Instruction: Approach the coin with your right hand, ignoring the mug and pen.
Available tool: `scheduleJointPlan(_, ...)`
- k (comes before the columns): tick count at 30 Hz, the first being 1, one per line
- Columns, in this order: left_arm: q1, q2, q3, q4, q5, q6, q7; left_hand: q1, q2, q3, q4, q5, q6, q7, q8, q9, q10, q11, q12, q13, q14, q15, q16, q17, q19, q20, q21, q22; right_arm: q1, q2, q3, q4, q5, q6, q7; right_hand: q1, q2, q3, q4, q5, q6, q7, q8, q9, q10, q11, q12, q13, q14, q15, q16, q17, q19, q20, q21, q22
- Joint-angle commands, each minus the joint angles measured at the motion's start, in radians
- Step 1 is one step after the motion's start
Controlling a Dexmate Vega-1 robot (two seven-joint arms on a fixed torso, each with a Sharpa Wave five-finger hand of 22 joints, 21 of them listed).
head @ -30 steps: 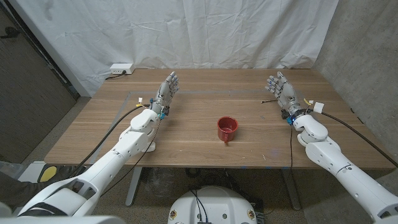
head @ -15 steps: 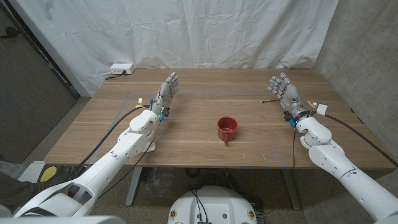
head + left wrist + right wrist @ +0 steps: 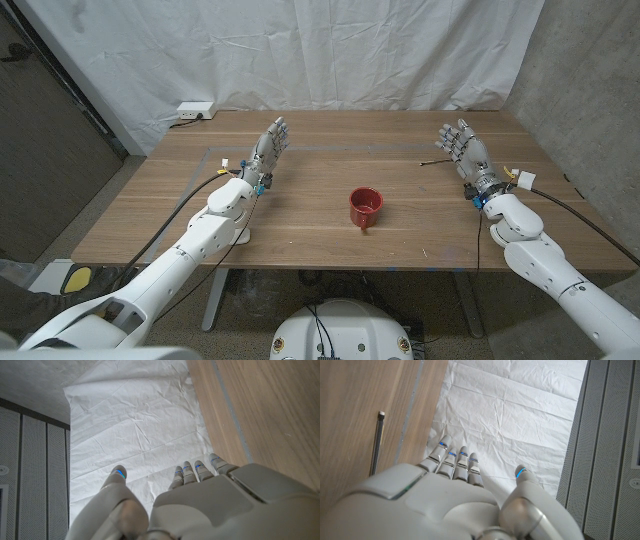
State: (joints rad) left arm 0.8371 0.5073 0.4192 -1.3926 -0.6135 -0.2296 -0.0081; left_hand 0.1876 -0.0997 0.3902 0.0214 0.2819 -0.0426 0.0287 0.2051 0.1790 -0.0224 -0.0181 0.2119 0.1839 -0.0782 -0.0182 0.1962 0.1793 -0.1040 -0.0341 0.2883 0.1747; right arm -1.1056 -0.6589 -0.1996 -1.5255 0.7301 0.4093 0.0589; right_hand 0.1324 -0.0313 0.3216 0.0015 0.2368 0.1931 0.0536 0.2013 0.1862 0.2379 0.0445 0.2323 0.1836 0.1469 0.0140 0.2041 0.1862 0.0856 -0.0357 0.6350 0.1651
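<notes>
- While the head view sets the right hand (image 3: 463,150) raised over the far right part of the table (image 3: 300,235), fingers apart and holding nothing, the right wrist view adds the pen (image 3: 377,442), a dark rod with a pale tip lying on the wood just beside those fingers (image 3: 451,460).
- From the head view comes the red mug (image 3: 365,207), upright mid-table, well apart from both hands.
- The left hand (image 3: 268,148) stands with fingers apart, empty.
- The coin is too small to make out, so where it lies relative to the right hand cannot be told.

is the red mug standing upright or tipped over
Upright. In the head view the red mug stands on its base on the table, round mouth facing up. Whether it holds anything cannot be told.
</notes>
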Motion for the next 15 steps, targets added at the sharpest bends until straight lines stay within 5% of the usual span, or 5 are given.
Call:
scheduleJointPlan(1,0.006,0.012,0.002,-0.028,0.003,0.018,0.007,0.011,-0.001,0.000,-0.003,0.000,0.005,0.002,0.001,0.006,0.004,-0.004,0.001,0.003,-0.004,0.003,-0.003,0.003,-0.007,-0.062,-0.002,0.003,-0.053,-0.010,0.034,-0.018,0.009,0.036,0.003,0.009,0.001,0.001,-0.007,0.005,0.009,-0.007,0.000,0.002,0.017,-0.006,0.006,0.004,0.015,-0.007,0.006,0.001,0.017,-0.022,-0.005,0.006)
scheduleJointPlan(15,-0.009,0.005,0.013,-0.027,0.013,0.014,-0.003,0.016,0.004,-0.001,-0.004,-0.001,0.008,0.004,0.000,0.006,0.005,-0.001,0.000,0.003,-0.001,0.002,-0.004,0.003,0.003,-0.067,-0.004,0.002,-0.093,-0.039,0.061,-0.037,0.009,0.041,0.018,0.010,0.001,0.001,-0.009,0.006,0.011,-0.009,0.000,0.002,0.016,-0.006,0.004,0.004,0.020,-0.006,0.005,0.001,0.023,-0.026,-0.009,0.006)
